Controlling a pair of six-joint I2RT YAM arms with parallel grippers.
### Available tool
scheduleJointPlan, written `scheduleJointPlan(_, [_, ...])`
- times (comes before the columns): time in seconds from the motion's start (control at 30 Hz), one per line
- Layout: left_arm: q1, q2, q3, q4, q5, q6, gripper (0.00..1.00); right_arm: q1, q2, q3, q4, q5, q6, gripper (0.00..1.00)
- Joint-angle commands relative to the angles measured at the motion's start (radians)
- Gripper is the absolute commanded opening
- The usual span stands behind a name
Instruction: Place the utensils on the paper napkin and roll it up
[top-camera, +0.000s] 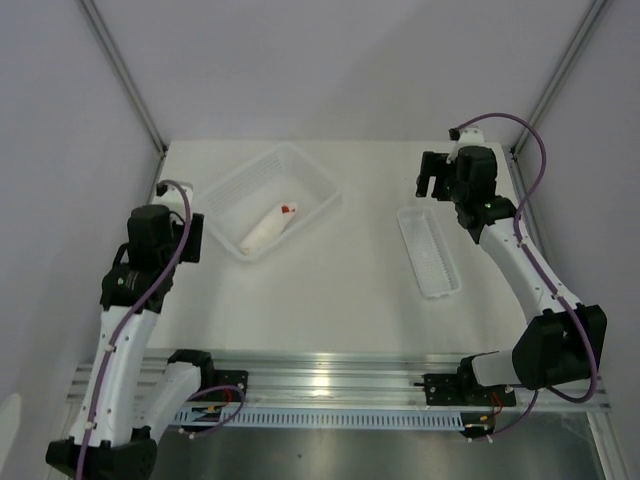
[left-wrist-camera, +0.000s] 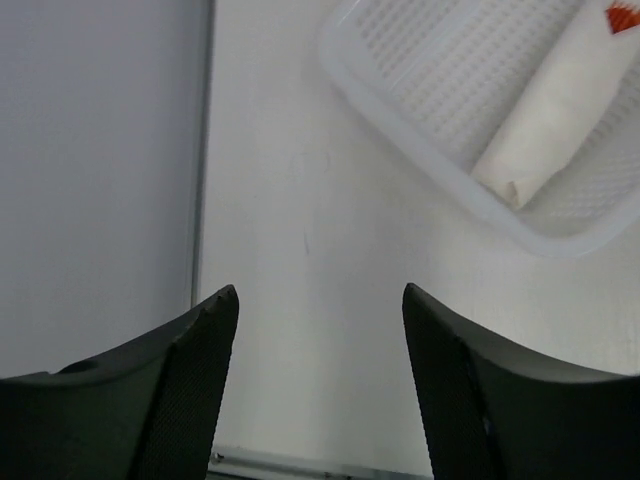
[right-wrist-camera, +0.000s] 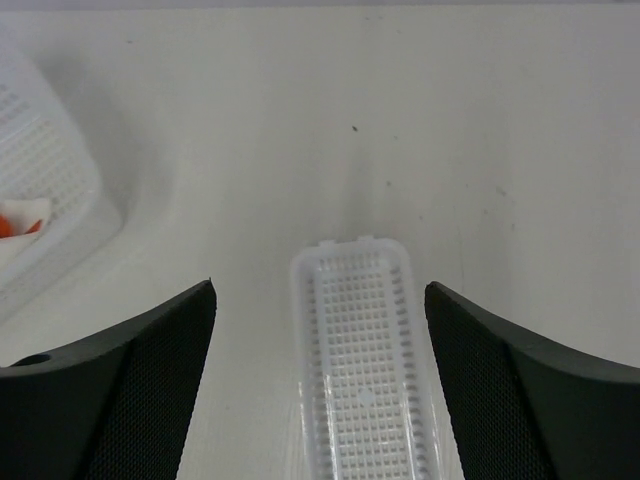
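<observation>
- Sitting in the basket (top-camera: 313, 168): napkin (top-camera: 265, 232) rolled into a tube, orange utensils (top-camera: 287, 209) poking out of one end
- Paper is light and soft and likely crushes easily; the stiff plastic inside should give the roll some body
- Best hold looks like mid-roll, across the tube, with a gentle squeeze so the outer flap doesn't unwind
- Empty left fingers (left-wrist-camera: 150, 400) stand apart over bare counter (left-wrist-camera: 300, 200) beside the basket
- Empty right fingers (right-wrist-camera: 130, 400) are spread wide above the narrow tray (right-wrist-camera: 360, 380)
</observation>
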Motion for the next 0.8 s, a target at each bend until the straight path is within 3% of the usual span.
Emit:
scheduleJointPlan(0.0, [0.034,-0.118,-0.086,0.004,-0.154,-0.039,0.72,-0.038,-0.024,-0.011,-0.044,0.111,0.031,0.89])
scheduleJointPlan(0.13, [0.155,-0.152,-0.126,-0.042,-0.071,-0.133,0.73,-0.041,-0.019,-0.014,-0.041,0.223,0.095,0.99])
scheduleJointPlan(0.2, [0.207,-0.169,-0.135,-0.036,-0.038,-0.149,0.74,-0.041,-0.019,-0.014,-0.039,0.249,0.115,0.99])
scheduleJointPlan(0.77, [0.229,-0.229,-0.166,-0.004,0.022,-0.085,0.84,-0.041,-0.042,-0.032,-0.021,0.27,0.143,0.98])
